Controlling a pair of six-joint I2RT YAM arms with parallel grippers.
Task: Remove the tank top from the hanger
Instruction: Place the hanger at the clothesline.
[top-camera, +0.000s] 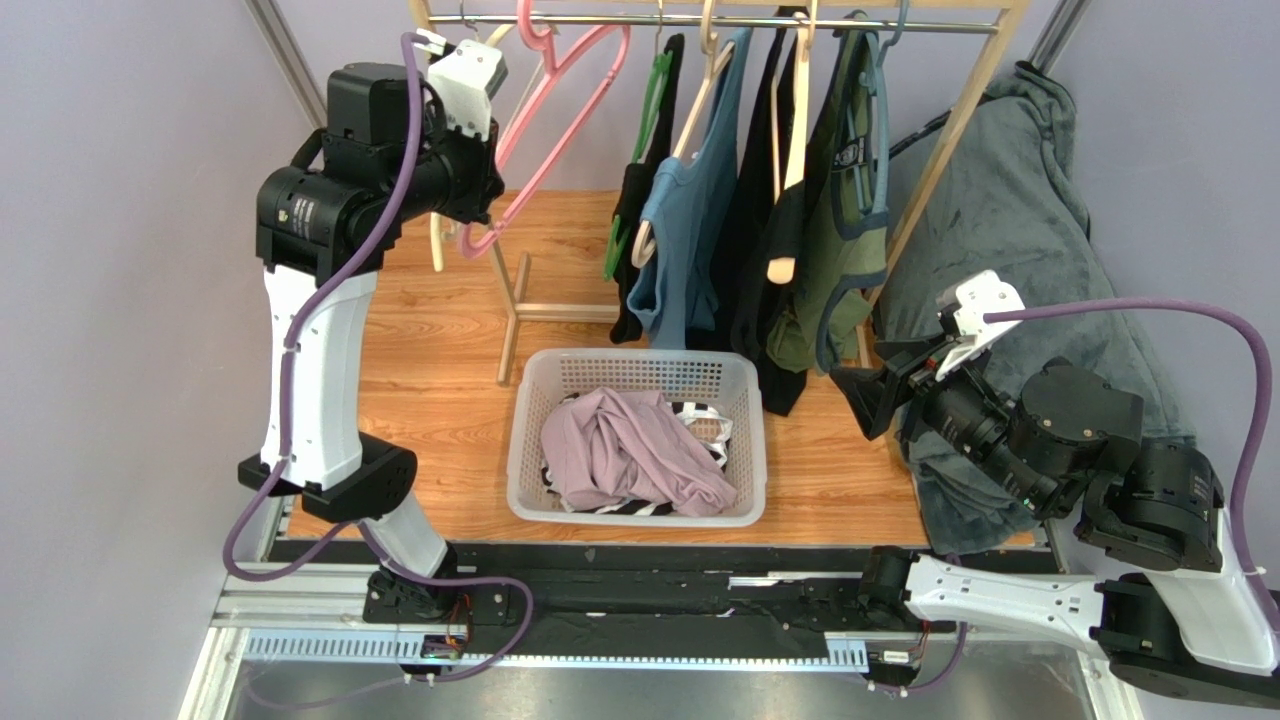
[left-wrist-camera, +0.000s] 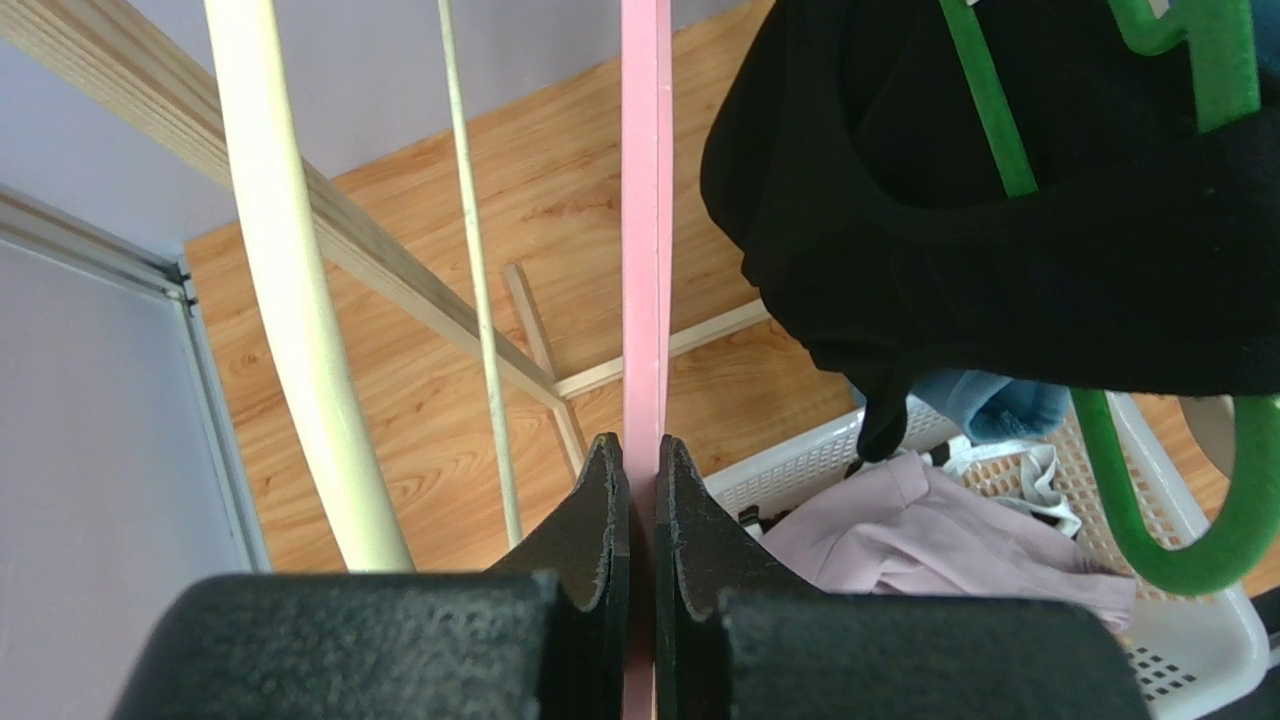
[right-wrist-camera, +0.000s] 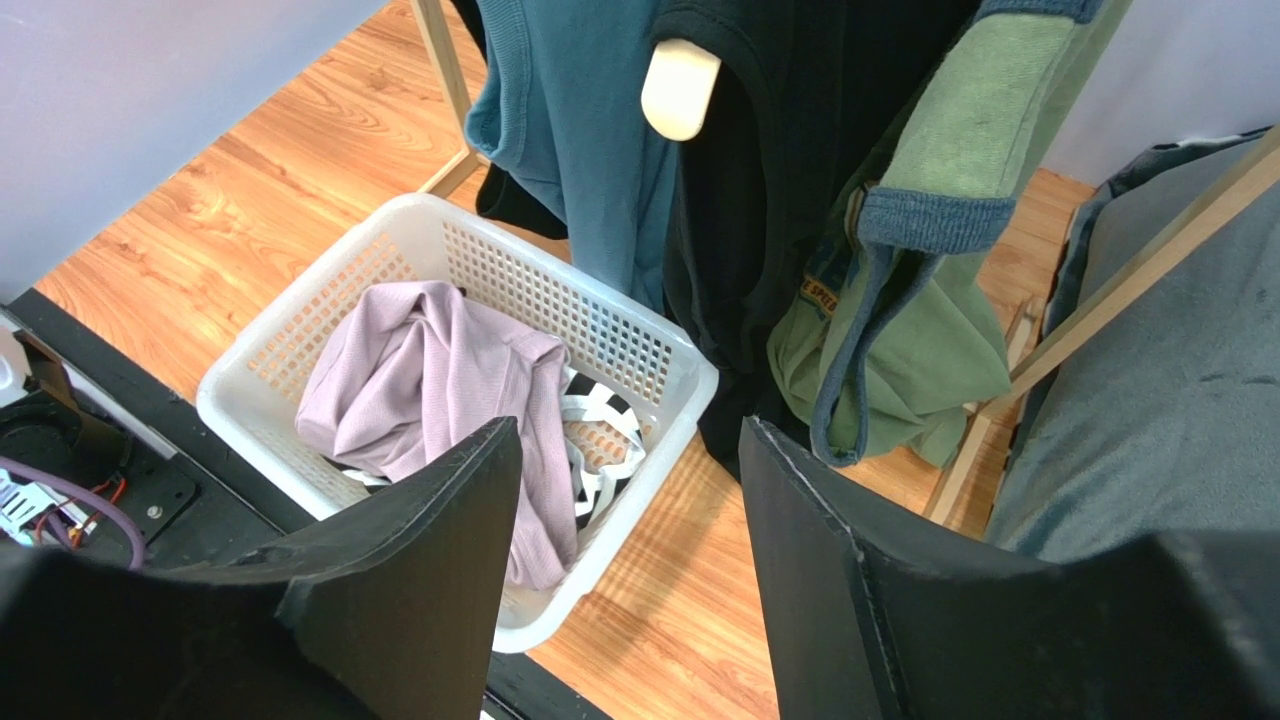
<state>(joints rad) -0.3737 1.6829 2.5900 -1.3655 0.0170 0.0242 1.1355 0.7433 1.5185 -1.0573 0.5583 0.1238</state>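
A bare pink hanger (top-camera: 559, 102) hangs from the rack rail. My left gripper (top-camera: 481, 210) is shut on the hanger's lower bar (left-wrist-camera: 646, 225), which runs straight between the closed jaws of the left gripper (left-wrist-camera: 633, 450). A mauve tank top (top-camera: 631, 450) (right-wrist-camera: 421, 375) lies crumpled in the white basket (top-camera: 526, 435). My right gripper (top-camera: 867, 399) hovers right of the basket, above the floor. The right gripper (right-wrist-camera: 631, 435) is open with nothing between its fingers.
Blue (top-camera: 691, 225), black (top-camera: 759, 225) and green (top-camera: 842, 255) tops hang on hangers from the metal rail (top-camera: 721, 18). A striped garment (top-camera: 706, 428) lies under the mauve one. A grey cloth (top-camera: 1037, 225) lies to the rack's right. A cream hanger (left-wrist-camera: 286, 270) hangs left of the pink one.
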